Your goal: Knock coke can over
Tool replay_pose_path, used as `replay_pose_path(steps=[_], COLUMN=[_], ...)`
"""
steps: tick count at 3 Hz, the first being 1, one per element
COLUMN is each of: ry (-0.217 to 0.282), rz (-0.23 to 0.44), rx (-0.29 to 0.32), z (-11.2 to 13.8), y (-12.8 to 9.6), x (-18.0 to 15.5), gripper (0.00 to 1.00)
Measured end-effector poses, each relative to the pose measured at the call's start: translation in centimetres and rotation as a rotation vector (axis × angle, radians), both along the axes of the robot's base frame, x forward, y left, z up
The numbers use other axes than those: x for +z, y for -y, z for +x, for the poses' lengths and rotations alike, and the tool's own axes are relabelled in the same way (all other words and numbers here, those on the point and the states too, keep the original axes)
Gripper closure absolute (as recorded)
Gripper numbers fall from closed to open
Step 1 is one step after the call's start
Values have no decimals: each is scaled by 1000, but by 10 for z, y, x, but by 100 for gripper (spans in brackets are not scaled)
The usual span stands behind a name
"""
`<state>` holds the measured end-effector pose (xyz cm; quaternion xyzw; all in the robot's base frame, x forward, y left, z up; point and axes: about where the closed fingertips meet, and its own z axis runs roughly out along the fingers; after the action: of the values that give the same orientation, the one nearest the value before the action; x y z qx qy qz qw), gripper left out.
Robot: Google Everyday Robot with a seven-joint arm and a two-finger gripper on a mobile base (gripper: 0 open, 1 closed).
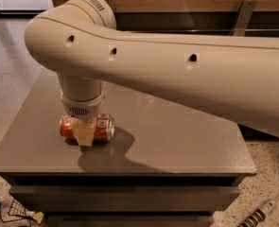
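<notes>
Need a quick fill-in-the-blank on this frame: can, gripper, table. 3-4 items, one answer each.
1. The coke can lies on its ____ on the table.
2. The gripper sits right over the coke can, pointing straight ____.
3. The table is ____ in colour.
4. Number of cans in view: ____.

Missing words: side; down; grey; one.
</notes>
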<state>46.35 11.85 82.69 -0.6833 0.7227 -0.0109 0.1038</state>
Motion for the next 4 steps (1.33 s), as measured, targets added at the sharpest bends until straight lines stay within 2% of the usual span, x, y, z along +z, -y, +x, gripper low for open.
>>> replay_pose_path(steps=[3, 4], ry=[3, 4], rz=[0, 0], rx=[2, 3], z=[-1, -1], y=[0, -1], x=[1, 1], gripper=[13, 0])
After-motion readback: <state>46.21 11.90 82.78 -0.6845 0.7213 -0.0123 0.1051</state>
